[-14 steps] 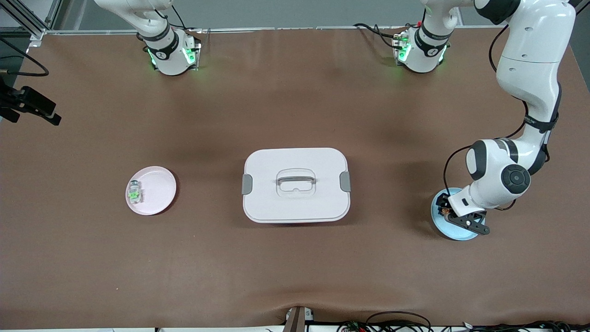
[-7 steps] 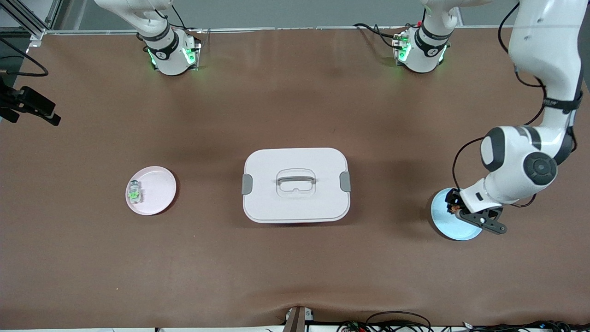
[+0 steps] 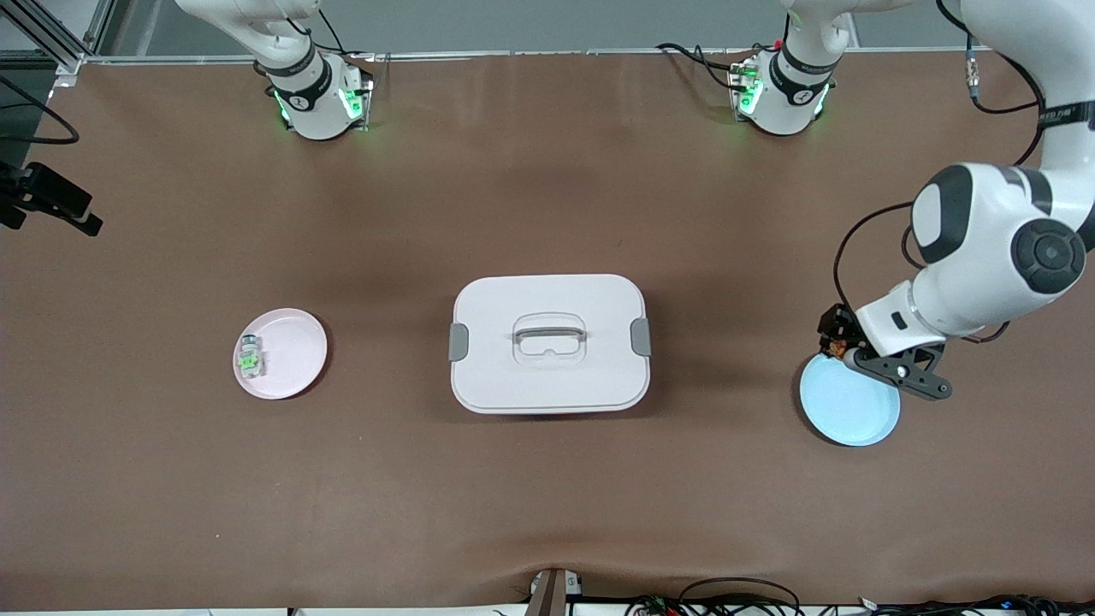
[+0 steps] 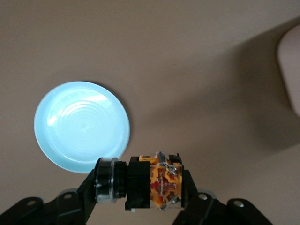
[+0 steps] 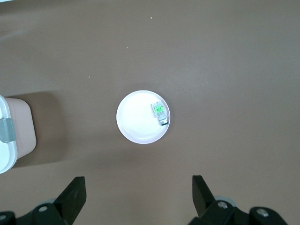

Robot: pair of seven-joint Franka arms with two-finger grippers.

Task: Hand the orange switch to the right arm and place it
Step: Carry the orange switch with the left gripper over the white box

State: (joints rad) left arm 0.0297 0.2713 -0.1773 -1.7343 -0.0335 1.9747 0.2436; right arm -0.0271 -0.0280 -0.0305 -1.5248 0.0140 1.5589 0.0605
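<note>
Lifted since a second ago, my left gripper [image 3: 840, 346] has come up off the pale blue plate [image 3: 851, 402] and now hangs in the air over the plate's rim, at the edge toward the robot bases. Its fingers are clamped tight on the orange switch [image 4: 145, 183], a stubby black part with an orange face and a silver collar, held sideways between the fingers. From the left wrist camera the blue plate [image 4: 82, 124] lies bare on the brown tabletop [image 3: 547, 496] below the switch.

My right gripper [image 5: 138, 199] waits high over the tabletop, above the pink plate [image 5: 143, 117], with its fingers spread wide and nothing between them. The pink plate [image 3: 281, 353] sits toward the right arm's end of the tabletop. On it, near the rim, lies a small clear part with green markings [image 3: 249, 357].

Between the two plates stands a white lidded box [image 3: 549, 343] with a handle on top and grey clips at both ends.
</note>
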